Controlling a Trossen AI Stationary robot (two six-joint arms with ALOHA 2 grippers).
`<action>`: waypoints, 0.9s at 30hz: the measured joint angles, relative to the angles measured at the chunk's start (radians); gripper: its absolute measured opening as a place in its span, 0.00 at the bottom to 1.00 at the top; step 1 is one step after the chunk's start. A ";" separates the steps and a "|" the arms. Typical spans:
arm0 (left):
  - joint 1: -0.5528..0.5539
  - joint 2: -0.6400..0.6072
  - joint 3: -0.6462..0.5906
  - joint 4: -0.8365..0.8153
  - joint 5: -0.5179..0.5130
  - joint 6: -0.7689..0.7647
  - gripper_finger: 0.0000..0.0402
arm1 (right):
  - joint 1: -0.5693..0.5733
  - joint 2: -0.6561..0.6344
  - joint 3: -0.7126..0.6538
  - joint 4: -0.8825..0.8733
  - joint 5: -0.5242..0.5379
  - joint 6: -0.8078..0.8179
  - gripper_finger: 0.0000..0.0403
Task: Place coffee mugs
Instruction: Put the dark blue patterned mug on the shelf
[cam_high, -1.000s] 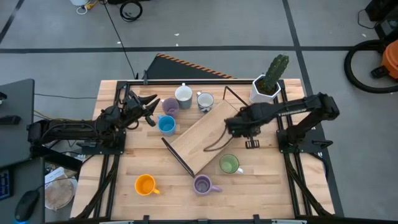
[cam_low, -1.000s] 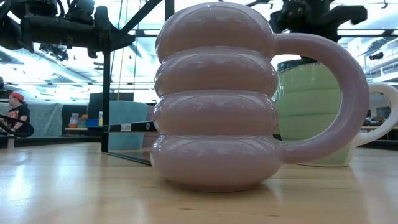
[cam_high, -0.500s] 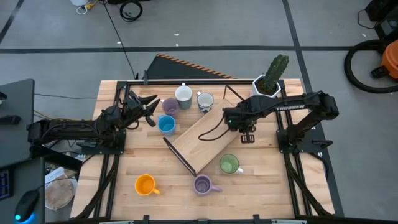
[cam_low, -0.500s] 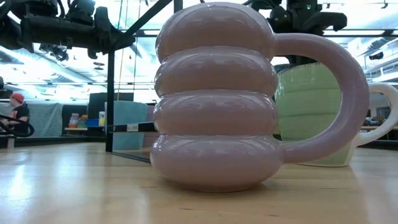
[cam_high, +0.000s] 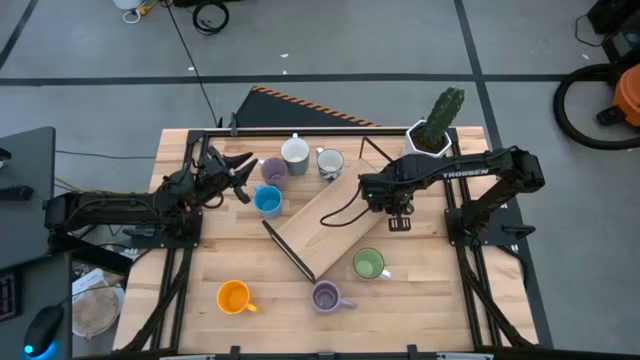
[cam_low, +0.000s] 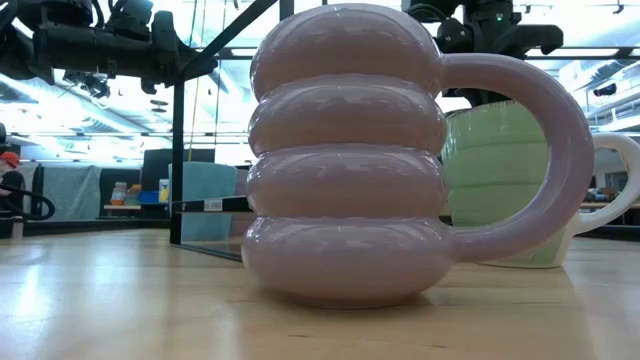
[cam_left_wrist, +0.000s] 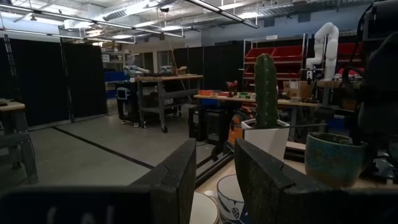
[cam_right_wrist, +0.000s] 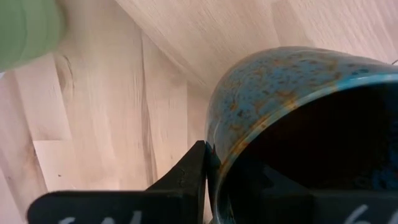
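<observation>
Above the slanted wooden board (cam_high: 325, 218), near its far right end, the right gripper (cam_high: 385, 195) carried a dark speckled mug (cam_right_wrist: 298, 124), one finger inside the rim and one outside, clamped on the wall. Four mugs stood grouped at the far side: lilac (cam_high: 273, 170), blue (cam_high: 267, 201), white (cam_high: 295, 152), grey-white (cam_high: 330, 162). Three sat loose near the front: orange (cam_high: 234, 297), a second lilac (cam_high: 326, 296), green (cam_high: 369, 264). Left gripper (cam_high: 240, 172) waited beside the group, fingers parted and empty. Judged roughly half done; the intended final positions were unclear.
</observation>
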 joint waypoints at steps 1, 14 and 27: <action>0.000 0.000 0.000 0.000 0.000 0.000 0.29 | -0.003 0.000 0.000 0.000 0.000 0.000 0.15; 0.000 0.000 0.000 -0.031 0.000 -0.013 0.29 | -0.029 -0.002 0.000 0.032 0.002 -0.007 0.23; 0.001 0.000 0.001 0.013 0.001 -0.056 0.29 | -0.029 -0.010 0.000 0.046 0.007 0.006 0.32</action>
